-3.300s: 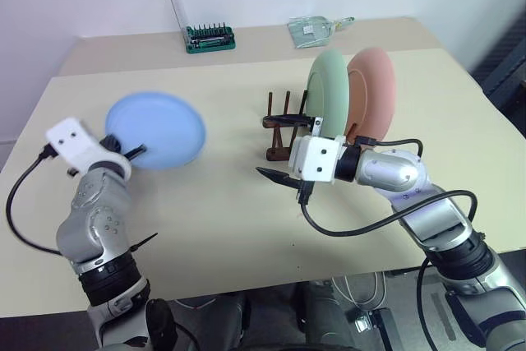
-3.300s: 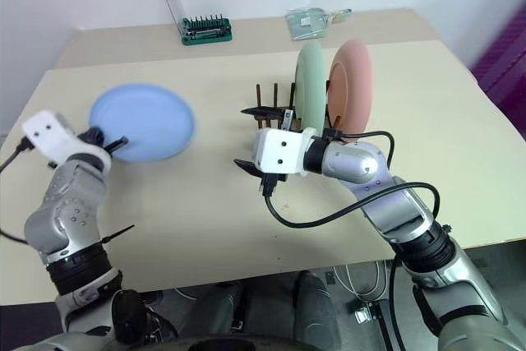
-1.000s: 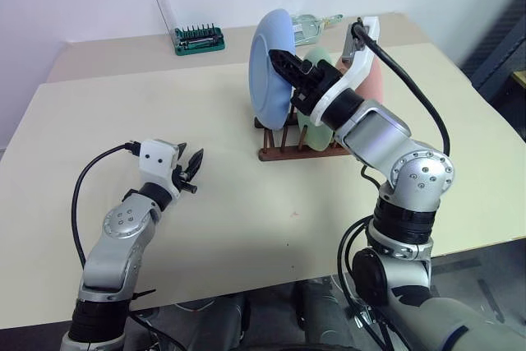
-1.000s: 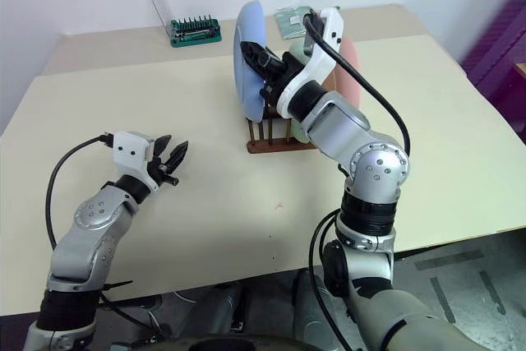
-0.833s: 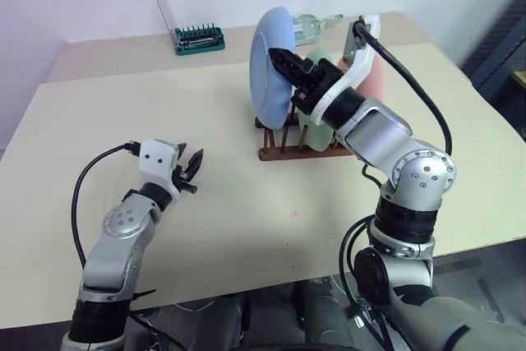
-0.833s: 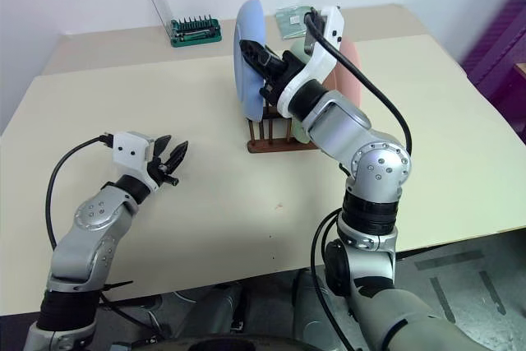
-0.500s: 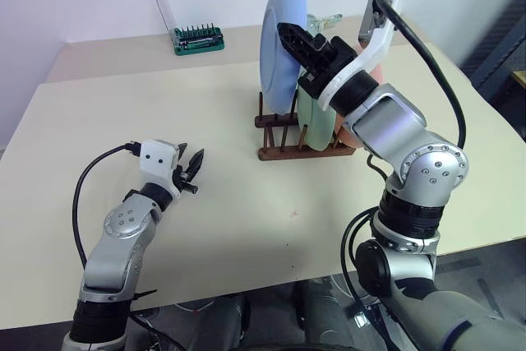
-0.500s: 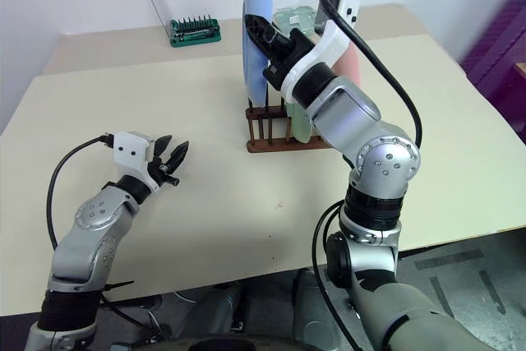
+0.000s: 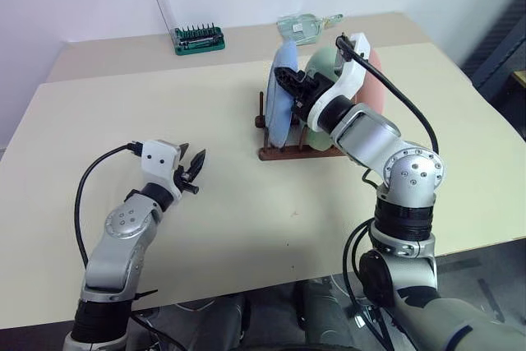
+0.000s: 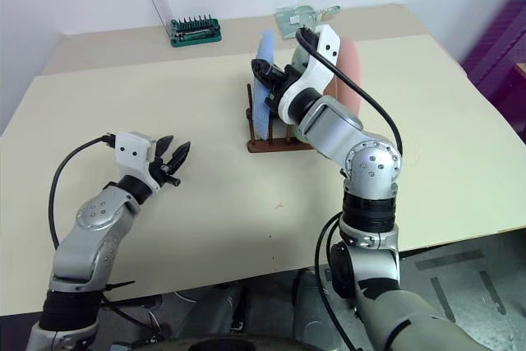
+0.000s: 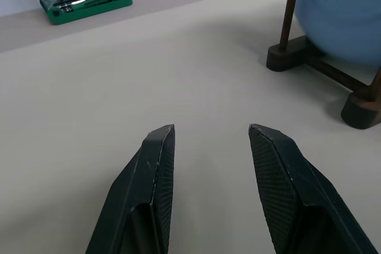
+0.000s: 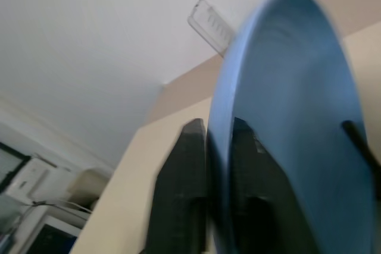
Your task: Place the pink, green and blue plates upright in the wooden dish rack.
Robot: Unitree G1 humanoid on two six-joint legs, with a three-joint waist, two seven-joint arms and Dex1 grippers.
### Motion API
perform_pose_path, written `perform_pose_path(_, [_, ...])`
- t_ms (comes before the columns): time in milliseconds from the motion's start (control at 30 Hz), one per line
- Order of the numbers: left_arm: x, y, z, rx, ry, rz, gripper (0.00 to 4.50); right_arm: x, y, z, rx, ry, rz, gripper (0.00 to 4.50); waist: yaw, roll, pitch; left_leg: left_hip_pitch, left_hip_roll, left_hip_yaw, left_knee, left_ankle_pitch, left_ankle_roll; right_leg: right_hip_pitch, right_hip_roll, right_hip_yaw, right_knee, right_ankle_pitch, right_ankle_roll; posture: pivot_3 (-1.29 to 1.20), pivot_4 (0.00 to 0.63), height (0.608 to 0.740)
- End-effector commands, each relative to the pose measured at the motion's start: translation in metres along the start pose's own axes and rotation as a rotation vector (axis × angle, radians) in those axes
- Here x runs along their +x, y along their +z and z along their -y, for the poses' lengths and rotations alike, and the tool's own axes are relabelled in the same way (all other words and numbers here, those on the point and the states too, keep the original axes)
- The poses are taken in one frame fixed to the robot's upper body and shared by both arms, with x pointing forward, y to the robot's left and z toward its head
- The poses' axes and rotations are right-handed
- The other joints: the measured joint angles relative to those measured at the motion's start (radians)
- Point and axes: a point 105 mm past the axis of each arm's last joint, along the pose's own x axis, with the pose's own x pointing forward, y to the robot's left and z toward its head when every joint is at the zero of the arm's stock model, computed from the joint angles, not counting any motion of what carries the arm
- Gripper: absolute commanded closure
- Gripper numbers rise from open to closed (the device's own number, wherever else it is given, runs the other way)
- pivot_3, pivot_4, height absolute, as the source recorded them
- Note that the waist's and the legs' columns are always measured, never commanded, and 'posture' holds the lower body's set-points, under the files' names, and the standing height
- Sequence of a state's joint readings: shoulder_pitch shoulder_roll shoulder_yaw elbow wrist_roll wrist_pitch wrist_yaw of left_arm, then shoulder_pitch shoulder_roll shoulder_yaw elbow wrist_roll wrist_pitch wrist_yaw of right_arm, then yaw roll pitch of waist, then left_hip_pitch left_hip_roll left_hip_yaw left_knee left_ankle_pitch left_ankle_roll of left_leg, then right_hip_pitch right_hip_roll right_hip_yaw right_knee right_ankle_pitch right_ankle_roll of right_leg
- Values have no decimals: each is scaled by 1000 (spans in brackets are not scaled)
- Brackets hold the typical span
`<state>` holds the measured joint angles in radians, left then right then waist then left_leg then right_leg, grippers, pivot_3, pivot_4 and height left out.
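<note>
Fingers of the right gripper (image 12: pixel 208 165) straddle the rim of the round light-blue plate (image 9: pixel 284 96), one black finger on each face, closely flanking it. That plate stands upright in the dark reddish-brown wooden dish rack (image 9: pixel 283 152), at its left end, just beside the pale mint-green plate (image 9: pixel 322 62); the salmon-pink plate (image 9: pixel 379 80) stands behind that. Left gripper (image 11: pixel 209 141) hovers over the beige counter (image 9: pixel 246 203), well apart from the rack, fingers parted and empty. A green screwdriver-bit holder (image 9: pixel 198 39) sits at the far edge.
</note>
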<state>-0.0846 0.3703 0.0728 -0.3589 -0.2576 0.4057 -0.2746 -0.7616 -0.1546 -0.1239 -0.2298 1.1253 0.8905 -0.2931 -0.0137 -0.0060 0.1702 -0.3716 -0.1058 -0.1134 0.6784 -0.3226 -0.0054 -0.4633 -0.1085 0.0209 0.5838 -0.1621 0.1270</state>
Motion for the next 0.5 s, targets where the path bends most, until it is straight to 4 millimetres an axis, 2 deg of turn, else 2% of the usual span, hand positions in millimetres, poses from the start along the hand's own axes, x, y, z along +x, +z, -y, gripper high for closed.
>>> perform_pose_path(33, [-3, 13, -1, 23, 14, 49, 2482, -6, 25, -35, -283, 142, 105, 1968, -1, 0, 0, 0, 0, 0, 0, 0, 0, 0, 0, 0, 0, 0, 0, 0, 150, 740])
perform_pose_path(67, [-4, 14, -1, 23, 14, 50, 2482, -8, 27, -40, -388, 166, 123, 1482, 0, 0, 0, 0, 0, 0, 0, 0, 0, 0, 0, 0, 0, 0, 0, 0, 150, 740])
perform_pose_path(100, [-4, 14, -1, 22, 14, 50, 2482, -10, 29, -43, -458, 183, 135, 1482, -1, 0, 0, 0, 0, 0, 0, 0, 0, 0, 0, 0, 0, 0, 0, 0, 150, 740])
perform_pose_path(200, [-3, 13, 2, 25, 1, 45, 2482, -32, 43, -62, -696, 321, 198, 1482, 2, 0, 0, 0, 0, 1, 0, 0, 0, 0, 0, 0, 0, 0, 0, 0, 150, 740])
perform_pose_path(300, [-1, 12, 5, 37, -17, 42, 2482, -57, 56, -64, -799, 397, 230, 1482, 5, -1, 0, 0, 0, 0, 1, -1, 1, 2, 0, -1, -2, 0, 0, 0, 150, 740])
perform_pose_path(367, [1, 10, 6, 43, -31, 35, 2482, -82, 69, -38, -807, 343, 211, 1482, 13, -2, -1, 0, 0, 0, 2, -1, 1, 3, 0, -2, -3, 0, 0, 0, 150, 740])
perform_pose_path(433, [3, 7, 9, 51, -51, 25, 2482, -112, 74, -3, -844, 234, 131, 1482, 31, -2, -1, 0, 0, 0, 3, -2, 3, 4, -1, -2, -4, 0, 0, 0, 150, 740])
perform_pose_path(500, [5, 4, 11, 59, -66, 18, 2482, -134, 74, 19, -870, 156, 67, 1482, 41, -2, -1, 0, -1, 0, 3, -3, 5, 6, -3, -3, -5, 0, 0, 0, 150, 740])
